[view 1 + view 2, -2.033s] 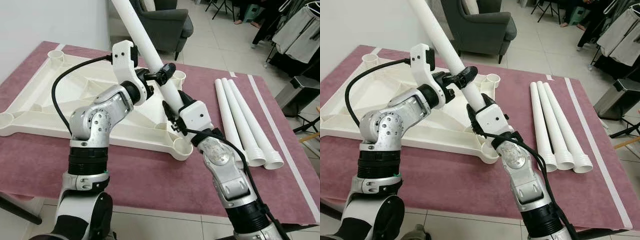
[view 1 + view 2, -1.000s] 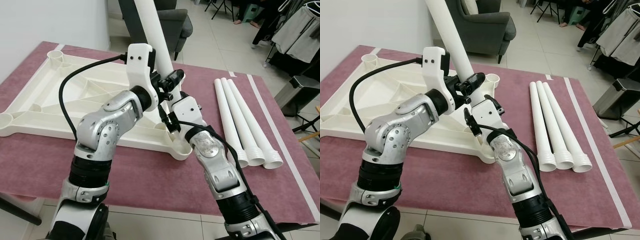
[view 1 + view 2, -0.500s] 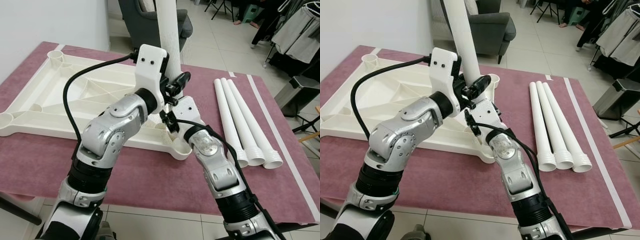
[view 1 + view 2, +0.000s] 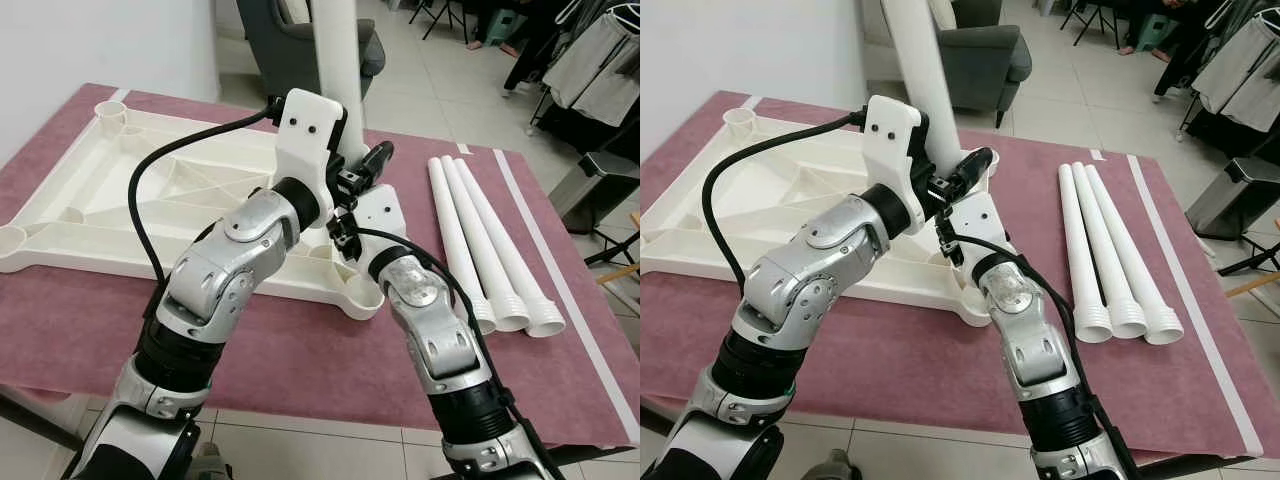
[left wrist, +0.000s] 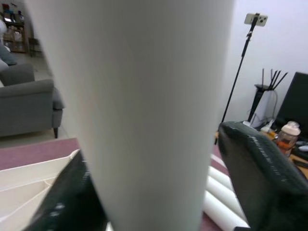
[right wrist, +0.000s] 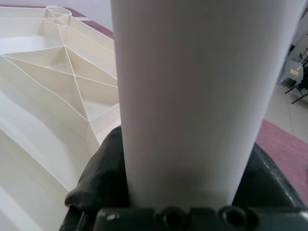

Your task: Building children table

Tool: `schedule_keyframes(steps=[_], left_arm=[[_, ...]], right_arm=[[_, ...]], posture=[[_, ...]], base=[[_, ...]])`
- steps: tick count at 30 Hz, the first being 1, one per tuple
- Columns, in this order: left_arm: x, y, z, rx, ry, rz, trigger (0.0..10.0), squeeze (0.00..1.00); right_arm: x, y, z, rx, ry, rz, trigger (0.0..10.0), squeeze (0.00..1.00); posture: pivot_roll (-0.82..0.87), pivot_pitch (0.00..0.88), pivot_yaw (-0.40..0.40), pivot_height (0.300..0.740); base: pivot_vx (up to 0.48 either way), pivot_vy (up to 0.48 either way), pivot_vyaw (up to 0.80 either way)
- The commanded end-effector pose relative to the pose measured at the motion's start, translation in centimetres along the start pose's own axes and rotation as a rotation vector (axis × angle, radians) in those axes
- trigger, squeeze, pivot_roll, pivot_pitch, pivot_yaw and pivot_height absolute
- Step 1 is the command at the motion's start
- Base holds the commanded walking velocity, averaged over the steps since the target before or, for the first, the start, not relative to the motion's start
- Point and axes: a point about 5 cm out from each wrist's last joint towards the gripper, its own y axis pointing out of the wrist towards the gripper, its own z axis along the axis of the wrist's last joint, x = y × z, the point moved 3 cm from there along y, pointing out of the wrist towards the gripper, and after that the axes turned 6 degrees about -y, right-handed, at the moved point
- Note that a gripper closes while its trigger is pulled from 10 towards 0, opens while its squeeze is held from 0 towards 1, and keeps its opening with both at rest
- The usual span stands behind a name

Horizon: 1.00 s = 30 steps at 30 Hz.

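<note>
While the white tabletop [image 4: 150,190] lies upside down on the maroon cloth [image 4: 300,350], ribbed underside and corner sockets facing up, the table leg [image 4: 338,70] stands nearly upright over its near right part, close to the near corner socket [image 4: 362,295]; its lower end is hidden behind the arms, so whether it has entered a socket cannot be told. Three spare legs [image 4: 480,240] lie side by side on the cloth to the right, well apart from the tabletop. Both grippers are at the standing leg: the left gripper [image 4: 355,172] higher up, its black fingers [image 5: 255,168] open on either side of the tube, and the right gripper [image 6: 178,192] just below, its dark fingers wrapped round both flanks. The leg looks like a hollow plastic tube, probably light and stiff but smooth enough to slip or twist in a pinch. Holding low near the end likely steers it best, with an upper grip keeping it plumb. Behind stands a grey armchair [image 4: 985,50].
</note>
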Motion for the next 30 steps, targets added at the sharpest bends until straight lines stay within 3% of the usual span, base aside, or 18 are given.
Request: schedule_keyframes(steps=[1,2,3,7,8,9,12,13,15,16,18,19,21,23,24,27,29,30], left_arm=[[2.0,-0.4,0.1,0.001,-0.044,-0.224,10.0,1.00],[1.9,-0.7,0.4,0.016,-0.081,-0.234,10.0,0.46],[1.7,-1.0,0.7,0.033,-0.101,-0.242,10.0,0.00],[1.6,-1.8,1.0,0.045,-0.135,-0.280,10.0,0.00],[1.5,-2.3,0.9,0.038,-0.133,-0.307,10.0,0.00],[1.5,-3.1,0.7,0.023,-0.123,-0.342,10.0,0.00],[1.0,-4.3,0.3,-0.007,-0.102,-0.378,10.0,0.00],[-0.1,-4.6,-0.1,-0.026,-0.067,-0.343,10.0,0.00],[-0.1,-4.6,-0.1,-0.026,-0.067,-0.343,10.0,0.00],[-1.7,-4.8,-0.5,-0.055,-0.010,-0.292,10.0,0.00],[-5.1,-5.1,-2.1,-0.173,0.191,-0.199,10.0,0.00],[-5.1,-5.1,-2.1,-0.173,0.191,-0.199,10.0,0.00],[-7.1,-5.5,-3.7,-0.291,0.348,-0.190,10.0,0.00],[-7.4,-5.6,-4.1,-0.320,0.382,-0.198,10.0,0.00],[-7.6,-5.8,-5.0,-0.379,0.416,-0.245,10.0,0.00],[-7.7,-6.0,-5.6,-0.419,0.435,-0.278,10.0,0.00],[-7.1,-6.7,-8.1,-0.559,0.500,-0.474,10.0,0.00],[-7.1,-6.7,-8.1,-0.559,0.500,-0.474,10.0,0.00]], right_arm=[[0.6,0.0,0.7,0.021,0.037,-0.021,0.0,0.00],[0.9,0.0,0.7,0.022,0.054,-0.034,0.0,0.00],[1.1,0.0,0.7,0.020,0.063,-0.044,0.0,0.00],[1.9,0.0,0.4,0.005,0.071,-0.074,0.0,0.00],[2.5,-0.1,0.2,-0.005,0.073,-0.095,4.1,0.00],[3.3,-0.2,-0.2,-0.021,0.074,-0.122,10.0,0.00],[4.6,-0.6,-0.7,-0.039,0.072,-0.159,10.0,0.00],[5.2,-0.9,-0.9,-0.043,0.075,-0.171,10.0,0.00],[5.2,-0.9,-0.9,-0.043,0.075,-0.171,10.0,0.00],[5.8,-1.4,-1.0,-0.041,0.083,-0.179,10.0,0.00],[6.3,-2.2,-1.1,-0.029,0.131,-0.170,10.0,0.00],[6.3,-2.2,-1.1,-0.029,0.131,-0.170,10.0,0.00],[6.3,-2.8,-1.0,-0.018,0.172,-0.152,10.0,0.00],[6.3,-2.9,-1.0,-0.016,0.181,-0.146,10.0,0.00],[6.2,-3.1,-1.0,-0.013,0.189,-0.133,10.0,0.00],[6.1,-3.3,-1.1,-0.011,0.194,-0.125,10.0,0.00],[5.9,-3.7,-1.2,-0.018,0.189,-0.104,10.0,0.00],[5.9,-3.7,-1.2,-0.018,0.189,-0.104,10.0,0.00]], posture=[[0.11,0.000,-0.050,0.740],[0.11,0.000,-0.049,0.740],[0.11,0.000,-0.048,0.740],[0.11,0.000,-0.044,0.740],[0.11,0.000,-0.044,0.740],[0.11,0.000,-0.040,0.740],[0.11,0.000,-0.038,0.740],[0.11,0.000,-0.037,0.740],[0.11,0.000,-0.037,0.740],[0.10,0.000,-0.037,0.740],[0.10,0.000,-0.041,0.740],[0.10,0.000,-0.041,0.740],[0.10,0.000,-0.044,0.740],[0.10,0.000,-0.044,0.740],[0.10,0.000,-0.043,0.740],[0.10,0.000,-0.043,0.740],[0.07,0.000,-0.036,0.740],[0.07,0.000,-0.036,0.740]], base=[[0.000,0.000,0.00],[0.000,0.000,0.00],[0.000,0.000,0.00],[0.000,0.000,0.00],[0.000,0.000,0.00],[0.000,0.000,0.00],[0.000,0.000,0.00],[0.000,0.000,0.00],[0.000,0.000,0.00],[0.000,0.000,0.00],[0.000,0.000,0.00],[0.000,0.000,0.00],[0.000,0.000,0.00],[0.000,0.000,0.00],[0.000,0.000,0.00],[0.000,0.000,0.00],[0.000,0.000,0.00],[0.000,0.000,0.00]])
